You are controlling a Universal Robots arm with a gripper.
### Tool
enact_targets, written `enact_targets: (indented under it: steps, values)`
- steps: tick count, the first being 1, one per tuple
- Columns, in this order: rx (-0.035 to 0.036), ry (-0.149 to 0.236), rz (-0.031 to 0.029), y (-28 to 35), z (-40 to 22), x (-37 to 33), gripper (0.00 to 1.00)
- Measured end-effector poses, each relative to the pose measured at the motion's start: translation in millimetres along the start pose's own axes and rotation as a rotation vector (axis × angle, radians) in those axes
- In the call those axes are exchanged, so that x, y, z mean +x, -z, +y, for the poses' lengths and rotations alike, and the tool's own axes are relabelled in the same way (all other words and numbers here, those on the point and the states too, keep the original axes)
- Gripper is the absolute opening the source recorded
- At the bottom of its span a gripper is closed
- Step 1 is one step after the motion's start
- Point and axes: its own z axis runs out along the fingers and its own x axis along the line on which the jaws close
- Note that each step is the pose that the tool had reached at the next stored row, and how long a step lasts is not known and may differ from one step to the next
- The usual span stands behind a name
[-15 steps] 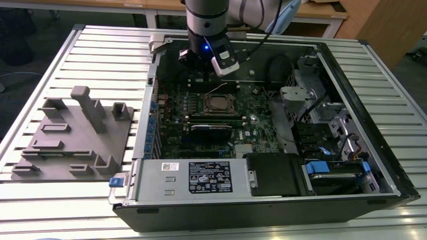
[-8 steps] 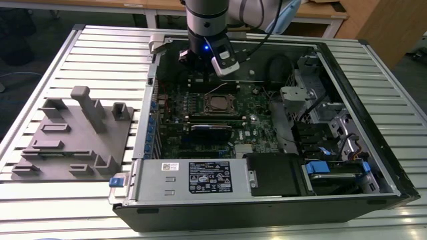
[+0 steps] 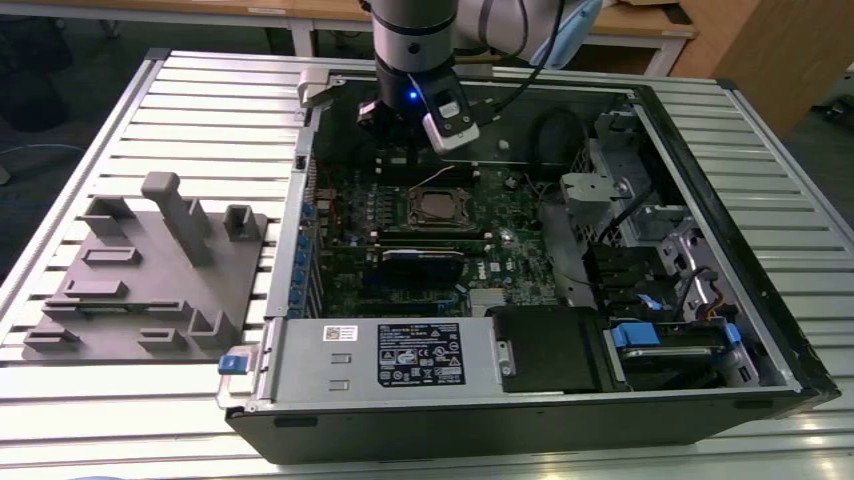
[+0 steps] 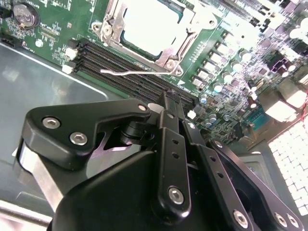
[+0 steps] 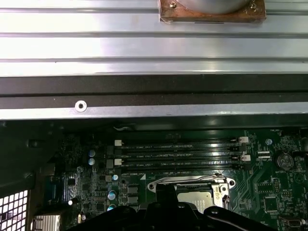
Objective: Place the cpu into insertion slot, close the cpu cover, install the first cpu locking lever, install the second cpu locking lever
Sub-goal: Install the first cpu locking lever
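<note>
hovering gripper [image 4: 166, 102] near seated cpu [image 4: 147, 24]

We see the cpu [image 4: 151, 24] lying flat in the slot [image 3: 412, 210], near the middle of the green board [image 3: 514, 240]. It is a small square chip, and its top looks pale in both wrist views and dull grey in the exterior view. The cover [image 4: 111, 19], a thin silver metal frame, lies down over the slot. Its square cut-out leaves the chip's top bare, and its bars hide most of the slot's dark frame. A thin wire lever [image 4: 127, 72] stands up at an angle from one corner of the cover, with its free end out over the memory slots. It is not latched.
</note>
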Motion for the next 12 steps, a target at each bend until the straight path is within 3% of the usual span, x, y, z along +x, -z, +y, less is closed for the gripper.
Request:
enact_targets:
  steps: [12]
  values:
    - [0.0010, 0.000, 0.0000, -0.4, -0.1, 0.0, 0.11]
